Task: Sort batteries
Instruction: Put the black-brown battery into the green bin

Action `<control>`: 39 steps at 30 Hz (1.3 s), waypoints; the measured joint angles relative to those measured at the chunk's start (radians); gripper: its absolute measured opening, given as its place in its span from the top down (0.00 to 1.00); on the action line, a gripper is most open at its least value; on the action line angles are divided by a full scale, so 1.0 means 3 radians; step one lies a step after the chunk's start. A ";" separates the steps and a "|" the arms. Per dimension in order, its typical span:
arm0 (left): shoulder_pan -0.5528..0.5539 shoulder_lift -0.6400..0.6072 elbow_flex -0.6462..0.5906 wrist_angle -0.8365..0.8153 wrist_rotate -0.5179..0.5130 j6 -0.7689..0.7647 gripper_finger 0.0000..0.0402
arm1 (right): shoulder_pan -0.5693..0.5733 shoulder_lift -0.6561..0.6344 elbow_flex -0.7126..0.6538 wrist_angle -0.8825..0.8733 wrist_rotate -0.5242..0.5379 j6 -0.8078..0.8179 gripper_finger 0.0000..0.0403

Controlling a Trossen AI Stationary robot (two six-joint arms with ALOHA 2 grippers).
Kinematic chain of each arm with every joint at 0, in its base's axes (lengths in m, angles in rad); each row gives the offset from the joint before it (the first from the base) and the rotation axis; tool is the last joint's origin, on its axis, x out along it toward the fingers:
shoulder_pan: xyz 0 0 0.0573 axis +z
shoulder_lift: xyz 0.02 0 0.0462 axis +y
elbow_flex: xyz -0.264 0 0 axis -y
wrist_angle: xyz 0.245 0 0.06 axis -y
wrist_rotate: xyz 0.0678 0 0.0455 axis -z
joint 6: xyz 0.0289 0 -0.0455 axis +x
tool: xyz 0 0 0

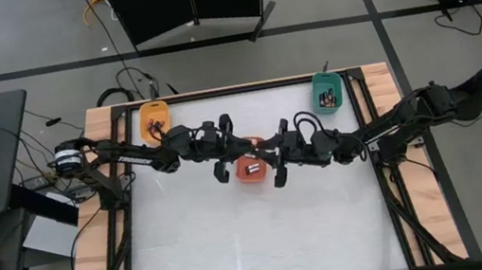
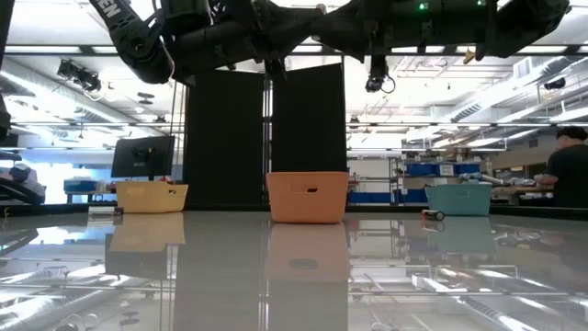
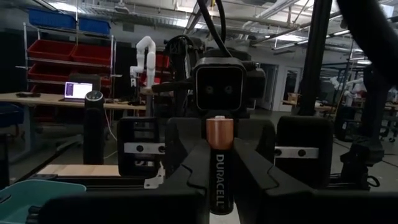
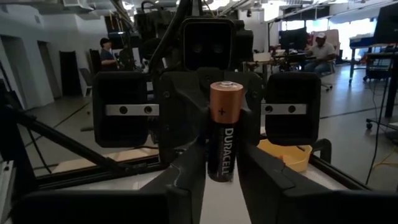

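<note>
One black battery (image 3: 222, 162) with a copper top stands upright in the air between my two grippers, which face each other above the red-orange tray (image 1: 251, 174) at mid-table. My left gripper (image 3: 222, 190) is shut on it. My right gripper (image 4: 224, 175) comes from the other side. Its fingers stand apart, close beside the battery's (image 4: 225, 130) lower half; I cannot tell whether they touch it. The red-orange tray, the orange tray (image 1: 154, 119) at far left and the teal tray (image 1: 327, 93) at far right each hold small batteries. My left gripper pinches the battery's black body (image 3: 222, 180), at its lower half, between its two fingers. The fingers come about level from the table's left and lie across the battery. The battery stands upright, copper end up, clear of the tray below.
The orange and teal trays stand at the far corners of the white table (image 1: 258, 247), the red-orange tray nearer, at mid-table. A small dark thing (image 2: 431, 215) lies on the table beside the teal tray (image 2: 457, 199). The table's near half lies bare. Cables and a desk stand beyond its left edge.
</note>
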 joint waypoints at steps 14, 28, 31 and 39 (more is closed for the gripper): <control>-0.0024 -0.0003 -0.0001 -0.0021 -0.0109 0.0056 0.81 | -0.0001 -0.0005 0.0000 -0.0046 0.0008 -0.0203 0.86; 0.0117 -0.0362 -0.0002 -0.0470 -0.0280 0.0611 0.72 | -0.0133 -0.1141 0.0016 -0.1772 0.0781 -0.0239 0.86; 0.0176 -0.0566 -0.0003 -0.0947 -0.0280 0.0684 0.72 | -0.0413 -0.1540 0.0098 -0.2864 0.1130 0.0120 0.86; 0.0284 -0.1064 -0.0004 -0.2281 -0.0475 0.0807 0.72 | -0.1661 -0.1760 0.0174 -0.4653 0.0748 0.1048 0.86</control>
